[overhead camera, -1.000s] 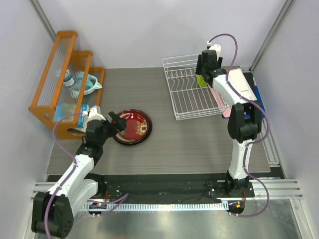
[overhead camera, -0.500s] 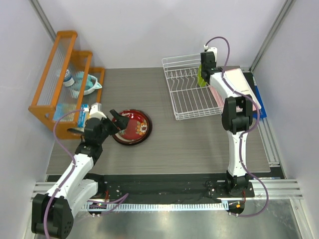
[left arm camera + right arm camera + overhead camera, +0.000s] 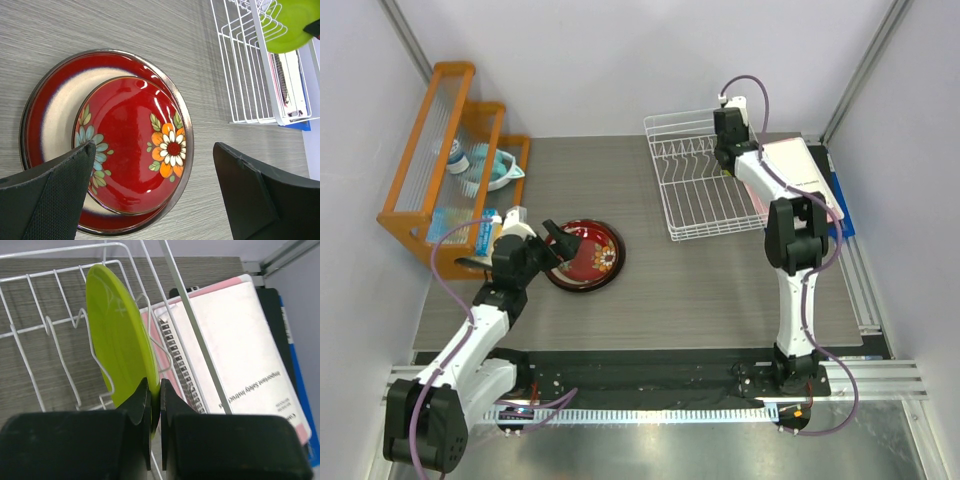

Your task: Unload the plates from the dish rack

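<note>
Overhead, pale walls (image 3: 600, 60) enclose grey table (image 3: 700, 290), dish rack (image 3: 705, 200).

Grey table (image 3: 700, 285): orange shelf (image 3: 440, 160) left, red-rimmed plate (image 3: 49, 114) beside it, dish rack (image 3: 705, 205) right.

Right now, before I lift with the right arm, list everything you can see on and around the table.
dish rack: one, white wire, far right of the table
lime green plate: one, standing on edge between the rack's prongs
floral plate: one, dark red with flowers, lying on the rimmed plate, left part of the table
rimmed plate: one, cream with a dark red rim, under the floral plate
shelf: one, orange wood, far left, holding a few bluish items
booklet: one, white and pink, just right of the rack
table: one, grey wood grain
left gripper: open, above the two stacked plates
right gripper: shut on the lime green plate's rim
</note>
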